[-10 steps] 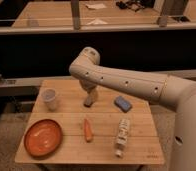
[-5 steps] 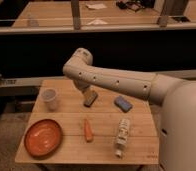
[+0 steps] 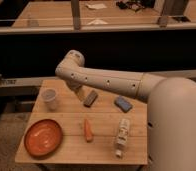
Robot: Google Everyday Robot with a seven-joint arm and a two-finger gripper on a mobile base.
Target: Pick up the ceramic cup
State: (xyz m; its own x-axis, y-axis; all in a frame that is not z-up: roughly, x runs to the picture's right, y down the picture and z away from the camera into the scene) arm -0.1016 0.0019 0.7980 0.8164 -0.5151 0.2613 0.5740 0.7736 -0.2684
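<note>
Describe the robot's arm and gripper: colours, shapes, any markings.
The arm is a thick, smooth, cream-white tube with a bulbous rounded joint at its bend and a row of small dark dots along its side. No cables or lettering show. The gripper, at the arm's lower end over the table just right of the ceramic cup, is a narrower pale piece.

Single high, near view from the robot's shoulder (image 3: 175, 117) down onto the table (image 3: 105, 126), claw (image 3: 85, 97) over its middle.

One gripper (image 3: 89, 98) hangs above one wooden table (image 3: 66, 116); to its left one ceramic cup (image 3: 50, 98), to its right one blue sponge (image 3: 123, 103), and nearer than it one orange plate (image 3: 43, 138), one carrot (image 3: 87, 130), one white bottle (image 3: 122, 136)
</note>
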